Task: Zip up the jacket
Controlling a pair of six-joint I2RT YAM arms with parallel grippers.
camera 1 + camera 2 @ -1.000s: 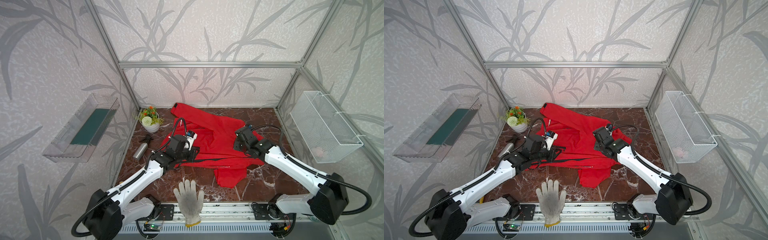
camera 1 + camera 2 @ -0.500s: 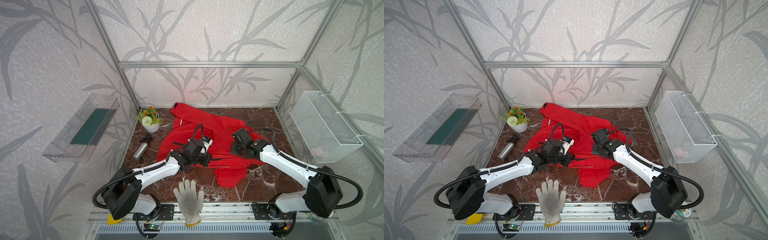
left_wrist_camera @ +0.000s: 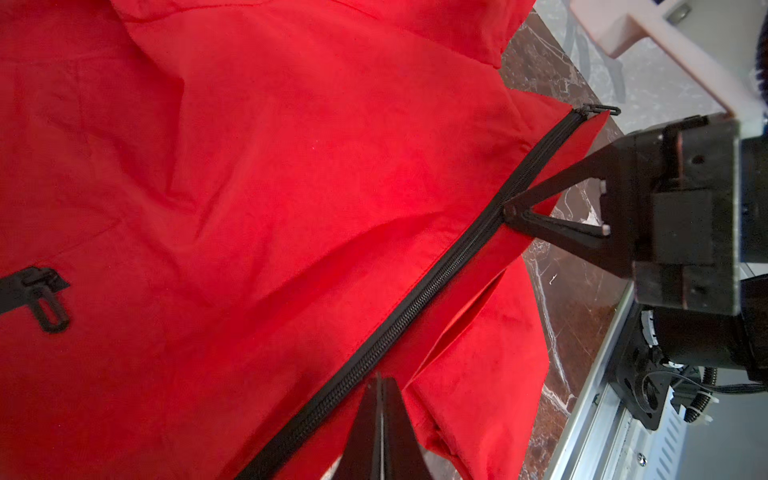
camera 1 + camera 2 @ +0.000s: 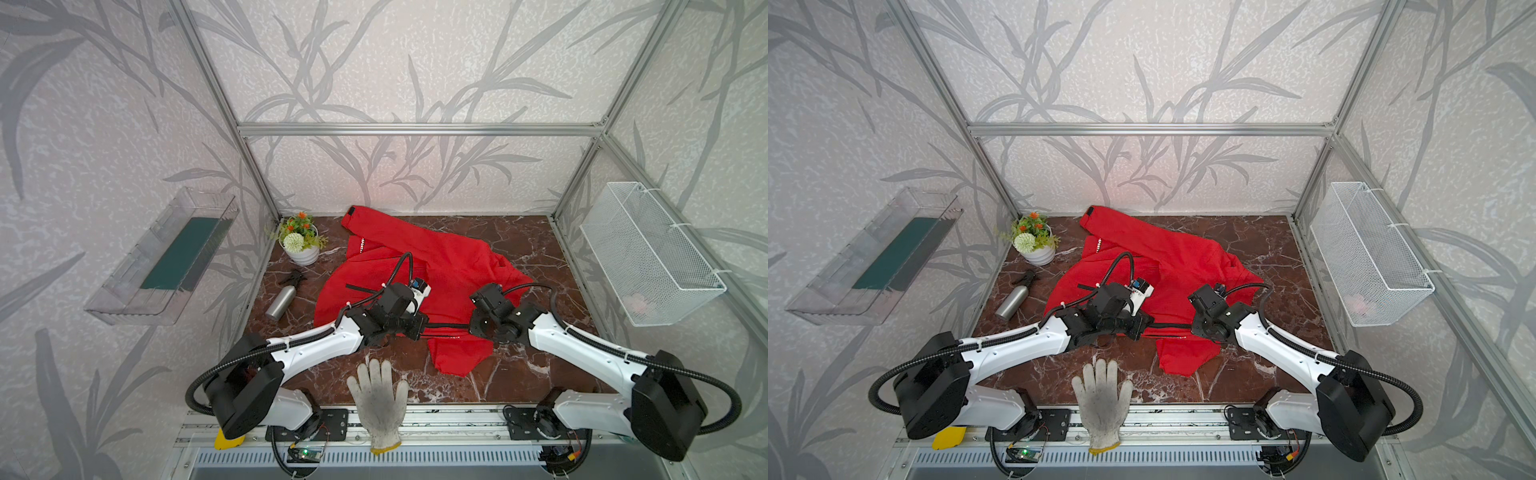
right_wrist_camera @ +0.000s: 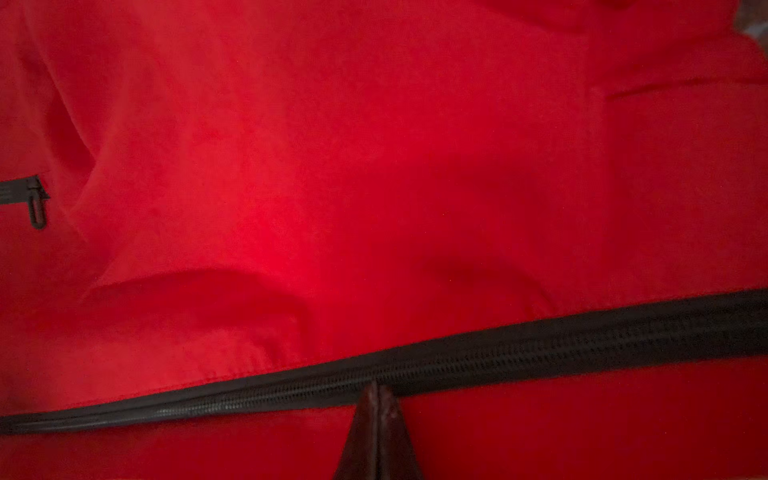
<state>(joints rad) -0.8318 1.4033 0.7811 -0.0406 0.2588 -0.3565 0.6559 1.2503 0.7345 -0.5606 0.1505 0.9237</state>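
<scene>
The red jacket (image 4: 436,266) lies spread on the surface (image 4: 523,374), under and beyond both grippers. Its black front zipper (image 3: 436,274) runs in a straight line from the left gripper (image 3: 379,376) to the right gripper (image 3: 509,212) and on past it to the pull (image 3: 598,109) at the fabric's edge. Both grippers have their jaws pressed together, each pinching the jacket at the zipper's edge. In the right wrist view the tips sit against the black zipper tape. A pocket zip (image 3: 37,291) lies well off to the side of the left gripper. A white glove (image 4: 378,399) rests on the near edge of the surface, in front of the left gripper.
</scene>
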